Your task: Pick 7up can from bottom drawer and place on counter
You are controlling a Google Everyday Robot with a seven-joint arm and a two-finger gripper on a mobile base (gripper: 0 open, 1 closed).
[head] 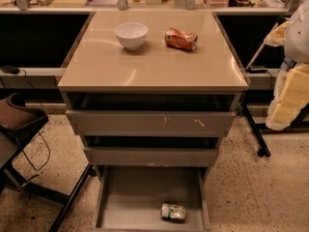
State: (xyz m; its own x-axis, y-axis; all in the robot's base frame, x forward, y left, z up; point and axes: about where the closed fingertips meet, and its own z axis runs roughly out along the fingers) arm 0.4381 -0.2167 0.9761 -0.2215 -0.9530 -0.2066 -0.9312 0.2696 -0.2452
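on drawer floor (135, 197): can (173, 211); tool (276, 121) right

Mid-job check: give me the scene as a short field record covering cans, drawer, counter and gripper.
target: small green and silver 7up can, lying on its side
target location: grey metal bottom drawer, pulled open; can near its front edge, right of centre
counter: glossy beige cabinet top, holding a round white bowl and a dented orange can on its side
gripper: pale, at the view's right edge, beside the cabinet, apart from both cans
stage: can not yet picked
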